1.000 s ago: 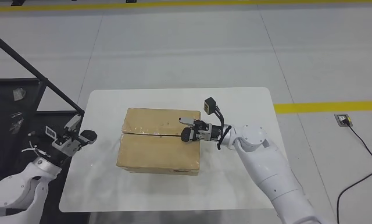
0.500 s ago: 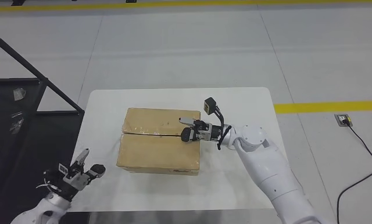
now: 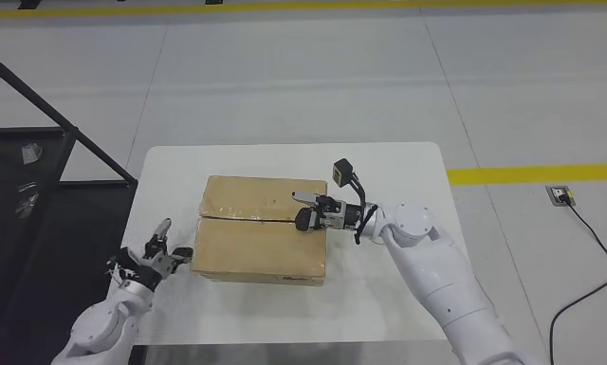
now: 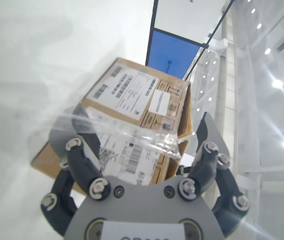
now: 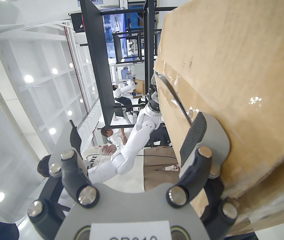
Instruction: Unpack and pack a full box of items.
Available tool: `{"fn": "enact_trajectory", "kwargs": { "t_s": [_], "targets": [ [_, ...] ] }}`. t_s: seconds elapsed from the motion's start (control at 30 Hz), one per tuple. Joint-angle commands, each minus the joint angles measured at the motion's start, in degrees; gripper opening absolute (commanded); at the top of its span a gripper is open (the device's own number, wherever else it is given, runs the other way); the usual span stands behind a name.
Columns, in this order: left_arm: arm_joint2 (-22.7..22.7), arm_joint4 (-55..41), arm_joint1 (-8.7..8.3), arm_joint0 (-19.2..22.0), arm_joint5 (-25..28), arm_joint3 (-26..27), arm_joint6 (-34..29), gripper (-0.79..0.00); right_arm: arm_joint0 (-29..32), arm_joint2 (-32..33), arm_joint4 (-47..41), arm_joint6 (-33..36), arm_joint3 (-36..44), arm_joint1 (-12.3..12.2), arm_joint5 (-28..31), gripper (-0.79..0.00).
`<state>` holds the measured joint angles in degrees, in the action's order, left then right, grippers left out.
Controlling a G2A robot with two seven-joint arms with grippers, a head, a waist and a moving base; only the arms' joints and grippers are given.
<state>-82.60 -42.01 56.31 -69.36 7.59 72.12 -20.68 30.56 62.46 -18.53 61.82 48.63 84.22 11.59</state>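
The right gripper (image 3: 300, 209), fingers apart, rests at the closed brown cardboard box's (image 3: 247, 246) top seam (image 3: 248, 216), while the left gripper (image 3: 175, 242), fingers also apart, faces its end.

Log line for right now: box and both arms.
box: flaps down, on table | left gripper: open, beside box's labelled side | right gripper: open, over top seam

The left pincer (image 4: 142, 119) rises from the lower edge of the frame with its fingers spread wide. Between and beyond them, at frame centre, a cardboard box (image 4: 132, 91) with white printed labels rests on the white tabletop (image 4: 32, 51). Crumpled clear plastic film (image 4: 142, 136) stretches across the box's near corner, crossing the left finger's tip.
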Motion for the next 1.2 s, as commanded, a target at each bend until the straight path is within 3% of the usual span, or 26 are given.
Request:
{"fn": "enact_trajectory", "kwargs": {
  "t_s": [0.0,0.27,0.6,1.0,1.17],
  "targets": [
    [-0.86,0.7,-0.02,1.14,0.87,-0.88,-0.1,0.0,0.0,0.0,0.0,0.0,0.0,0.0,0.0,0.0],
    [-4.72,5.58,-0.58,4.35,0.35,-1.22,-0.25,0.0,0.0,0.0,0.0,0.0,0.0,0.0,0.0,0.0],
    [-4.08,8.87,-0.14,4.33,0.85,-0.65,-0.54,0.0,0.0,0.0,0.0,0.0,0.0,0.0,0.0,0.0],
    [-2.7,-2.22,1.79,1.01,-0.97,2.63,2.64,0.0,3.34,0.14,0.12,-5.62,4.98,-0.2,1.46,0.0],
    [-2.74,-3.34,2.31,0.08,-1.09,4.47,5.31,0.0,2.47,-1.39,2.22,-9.81,3.68,0.21,-1.22,0.0]
  ]
}}
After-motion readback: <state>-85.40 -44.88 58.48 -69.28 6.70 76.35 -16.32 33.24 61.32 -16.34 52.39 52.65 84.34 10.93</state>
